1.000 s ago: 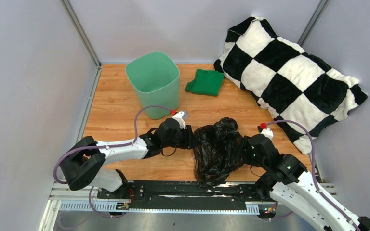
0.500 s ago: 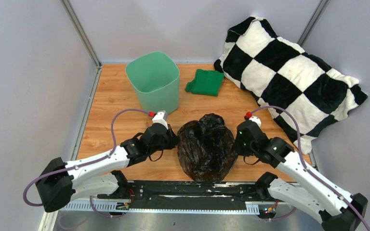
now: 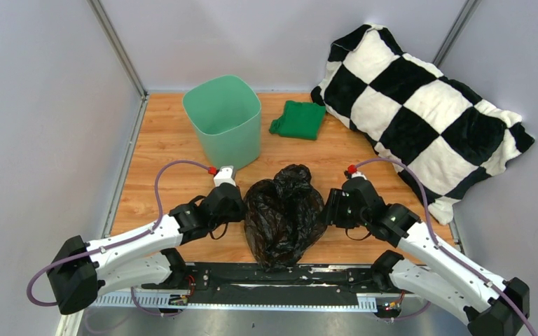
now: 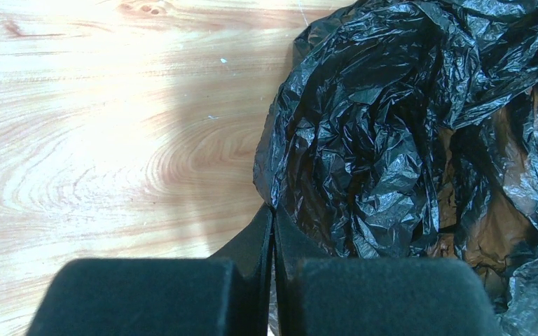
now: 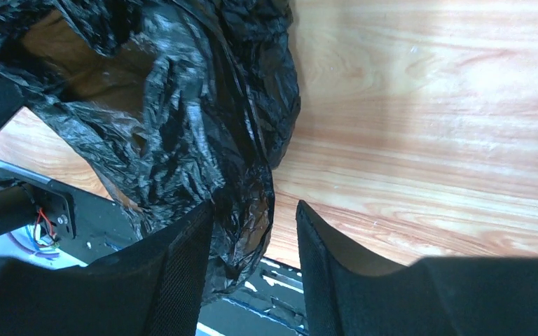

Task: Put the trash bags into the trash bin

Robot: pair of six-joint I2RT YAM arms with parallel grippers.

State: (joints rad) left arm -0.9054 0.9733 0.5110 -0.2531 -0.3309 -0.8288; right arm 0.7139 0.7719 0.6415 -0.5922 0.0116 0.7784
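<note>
The left gripper [image 4: 273,213] is shut tight on the edge of the black bag [image 3: 282,217]. The bag sits in a crinkly lump on the wooden table [image 3: 168,150] between the two arms, and the green bin [image 3: 235,143] stands a little behind it, to the left. The right gripper [image 5: 253,210] is half open with a fold of bag in the gap, so it should squeeze that fold first, and then both arms should lift the bag high over the rim before letting go.
</note>
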